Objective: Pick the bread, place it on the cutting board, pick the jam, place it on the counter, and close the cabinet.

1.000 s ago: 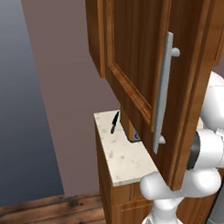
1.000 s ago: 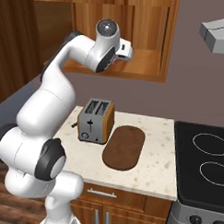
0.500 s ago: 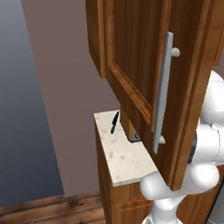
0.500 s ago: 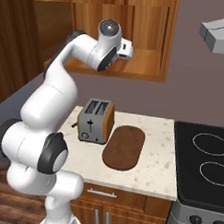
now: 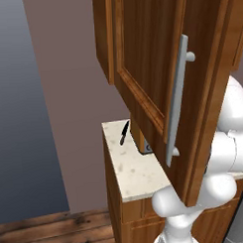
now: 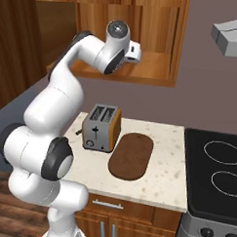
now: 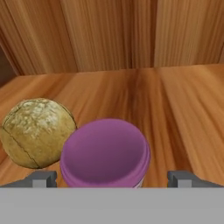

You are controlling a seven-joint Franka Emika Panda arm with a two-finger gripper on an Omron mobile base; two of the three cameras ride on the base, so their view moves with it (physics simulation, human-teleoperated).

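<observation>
Lumpy tan bread (image 7: 37, 133) beside, maybe touching, purple jam (image 7: 105, 153).

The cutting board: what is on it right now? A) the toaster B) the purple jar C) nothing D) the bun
C, the cutting board lies bare on the counter; the bread and jam sit on the cabinet shelf.

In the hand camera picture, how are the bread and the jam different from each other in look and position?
The bread is golden-tan, lumpy and cracked; the jam is smooth purple. The bread sits off to the side, while the jam sits between the open gripper's fingertips and partly overlaps the bread. Both are round and rest on the wooden cabinet shelf.
</observation>
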